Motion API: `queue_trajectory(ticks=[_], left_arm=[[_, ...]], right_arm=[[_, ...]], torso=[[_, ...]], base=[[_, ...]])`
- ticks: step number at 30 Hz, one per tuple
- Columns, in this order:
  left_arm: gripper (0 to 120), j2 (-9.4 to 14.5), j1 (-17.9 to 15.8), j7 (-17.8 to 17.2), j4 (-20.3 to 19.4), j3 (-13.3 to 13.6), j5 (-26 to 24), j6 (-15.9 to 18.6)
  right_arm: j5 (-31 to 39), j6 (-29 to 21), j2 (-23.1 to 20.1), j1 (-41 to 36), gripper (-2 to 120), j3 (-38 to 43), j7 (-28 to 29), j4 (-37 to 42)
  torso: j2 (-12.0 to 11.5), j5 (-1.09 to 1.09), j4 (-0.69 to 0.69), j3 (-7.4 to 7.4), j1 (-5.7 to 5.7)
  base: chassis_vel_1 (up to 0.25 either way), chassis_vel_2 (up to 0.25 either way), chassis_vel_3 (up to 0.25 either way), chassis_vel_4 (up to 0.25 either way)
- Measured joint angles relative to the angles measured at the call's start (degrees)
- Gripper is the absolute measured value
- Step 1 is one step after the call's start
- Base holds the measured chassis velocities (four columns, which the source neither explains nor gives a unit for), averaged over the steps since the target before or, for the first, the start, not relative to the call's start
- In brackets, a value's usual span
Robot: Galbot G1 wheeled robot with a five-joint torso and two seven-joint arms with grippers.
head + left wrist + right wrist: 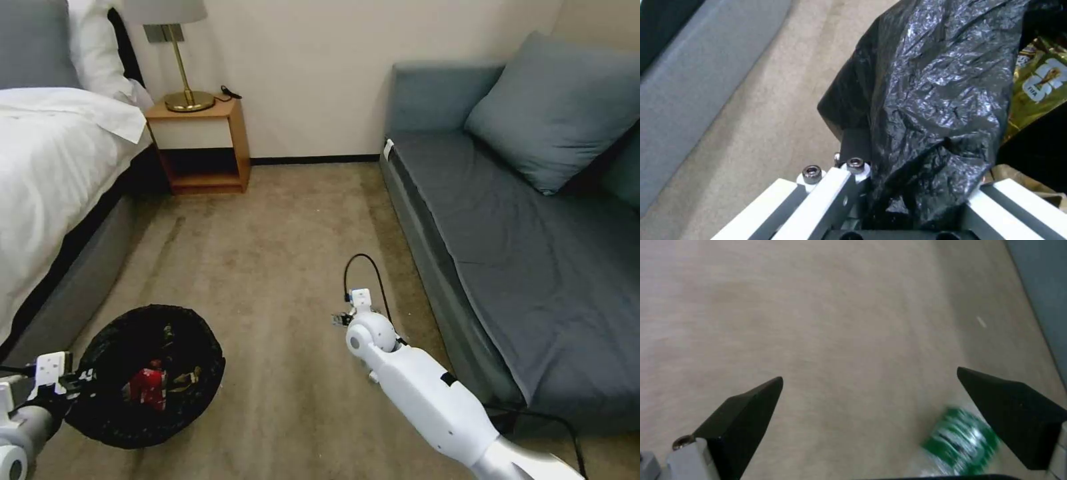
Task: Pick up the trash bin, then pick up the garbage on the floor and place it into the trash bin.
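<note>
— Down at the left, beside the bed [40,167]: left gripper [77,381], clamped on the rim of the trash bin [203,347], with the black bag [929,100] pinched in between. Good grip?

— Looks firm. Low by the floor, mouth up. Hard to say if lifted or resting on the carpet [287,233].

— Anything inside?

— Yes. Red packet [148,387] in the bottom, gold wrapper [1040,86] against the bag.

— And over to the right?

— Right gripper [869,373], low over the carpet, spread wide apart, holding nothing. Little bottle [960,440] with a green label lying under it, very close to one finger and not in the middle.

— So, step in hand?

— Probably picking up that bottle, the last bit of garbage on the floor.

— How to do it well?

— Slide sideways first, to put the bottle right in the middle of the gap. Then go down slowly, almost to the carpet. Squeeze gently across the round body. Round and smooth, so likely to roll or pop out if poked from one side.

— Anything to watch for on the far right?

— Sofa [507,267] edge, just beside the arm. Best not to bump it. And hold the bin level.
</note>
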Motion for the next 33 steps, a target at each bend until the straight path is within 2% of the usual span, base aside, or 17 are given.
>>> queue_trajectory(ticks=[2,10,15,24,27,29,31,33], left_arm=[[3,0.0,-0.1,0.0,0.2,0.0,0.0,0.0],[3,0.3,-0.4,0.0,0.2,0.3,0.0,0.0],[3,0.5,-0.4,0.0,0.3,0.5,0.0,0.0],[3,1.1,-0.4,0.1,0.0,0.7,0.1,0.0],[3,1.2,-0.3,0.1,-0.5,0.5,0.1,0.0],[3,1.2,-0.2,0.1,-0.5,0.3,0.1,0.0],[3,1.3,0.1,0.1,-0.5,-0.2,0.0,0.0],[3,1.3,0.1,0.1,-0.5,-0.3,0.0,0.0]], right_arm=[[0.9,0.9,2.8,-0.2,100,4.1,4.1,-2.6],[1.0,1.5,4.0,-1.3,100,10.4,7.2,-5.2],[0.6,1.2,3.9,-2.6,100,14.3,6.7,-8.4],[-1.4,1.1,7.4,0.0,99,20.4,1.7,-18.9],[-5.3,1.7,9.2,1.7,87,23.6,-0.9,-24.4],[-5.6,1.9,9.3,1.8,85,23.8,-1.5,-24.8],[-6.6,2.5,9.3,1.9,76,24.1,-2.9,-25.4],[-6.7,2.7,9.3,1.7,74,24.0,-3.2,-25.2]], torso=[[0.0,0.0,0.01,0.0,0.0],[0.0,0.0,0.0,-0.01,0.0],[0.0,-0.01,-0.01,-0.01,0.0],[0.0,-0.01,0.0,0.0,0.0],[0.0,-0.01,0.01,-0.01,0.0],[0.0,-0.02,-0.01,-0.01,0.0],[0.0,-0.03,0.02,-0.02,0.0],[0.0,-0.04,0.03,-0.02,-0.01]], base=[[0.0,0.0,0.0,0.0],[0.0,0.0,0.0,0.0],[0.0,0.0,0.0,0.0],[0.0,0.0,0.0,0.0],[0.0,0.0,0.0,0.0],[0.0,0.0,0.0,0.0],[0.0,0.0,0.0,0.0],[0.0,0.0,0.0,0.0]])
